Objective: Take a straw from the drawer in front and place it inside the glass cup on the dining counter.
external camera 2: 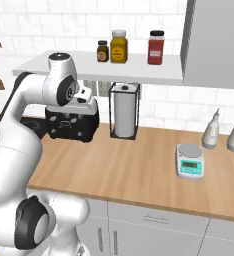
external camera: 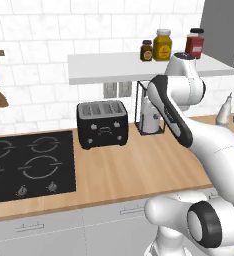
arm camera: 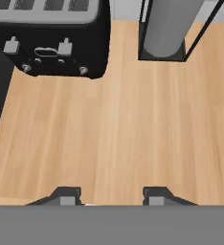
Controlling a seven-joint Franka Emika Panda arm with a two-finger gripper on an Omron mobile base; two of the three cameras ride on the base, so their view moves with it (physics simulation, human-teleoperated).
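Hovering with the two-finger dark-tipped gripper [arm camera: 112,194] parted and empty above the light-wood worktop [arm camera: 123,134]. Best lowered toward the near light-grey drawer [external camera 2: 154,218], meeting its handle squarely.

Evenly and brightly lit throughout, flat rendered light with no single visible source. No visible shadow under the wall shelf [external camera: 139,67] on the white tiles, or beneath the toaster [external camera: 102,123] near the back edge of the wooden surface [external camera: 139,170]. Mild sheen on the white arm [external camera 2: 19,145] and on the jars [external camera 2: 119,46]. No glare, no lens distortion at the edges. Slightly soft and low in resolution, with wood grain smeared in the hand view and jar labels unreadable.
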